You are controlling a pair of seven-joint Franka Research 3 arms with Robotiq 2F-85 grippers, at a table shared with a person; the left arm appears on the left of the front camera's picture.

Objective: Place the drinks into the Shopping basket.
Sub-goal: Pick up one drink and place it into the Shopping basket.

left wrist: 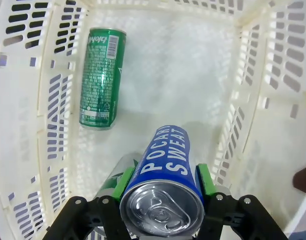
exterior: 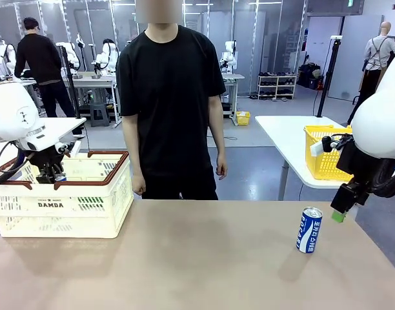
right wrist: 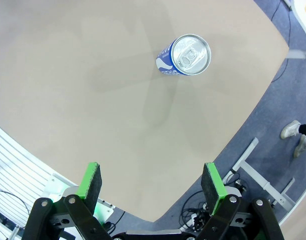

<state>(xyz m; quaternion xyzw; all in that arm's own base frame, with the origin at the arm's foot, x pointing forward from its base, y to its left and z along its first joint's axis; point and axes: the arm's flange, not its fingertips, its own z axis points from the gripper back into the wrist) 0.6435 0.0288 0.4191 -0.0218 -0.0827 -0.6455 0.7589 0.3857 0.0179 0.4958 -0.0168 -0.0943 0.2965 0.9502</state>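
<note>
My left gripper (left wrist: 164, 182) is shut on a blue and white drink can (left wrist: 165, 165), held down inside the cream Shopping basket (left wrist: 273, 75). One green can (left wrist: 102, 77) lies on the basket floor, and part of another can (left wrist: 113, 181) shows just under the held one. From the front, the left gripper (exterior: 50, 173) sits inside the basket (exterior: 62, 213) at the table's left. A second blue and white can (exterior: 308, 230) stands upright on the table at the right. My right gripper (exterior: 339, 212) hangs open beside and above that can (right wrist: 185, 55), apart from it.
A person (exterior: 172, 97) stands at the table's far side with hands hanging down. A small yellow basket (exterior: 326, 152) rests on a white table behind my right arm. The tan table's right edge (right wrist: 253, 115) runs close to the standing can.
</note>
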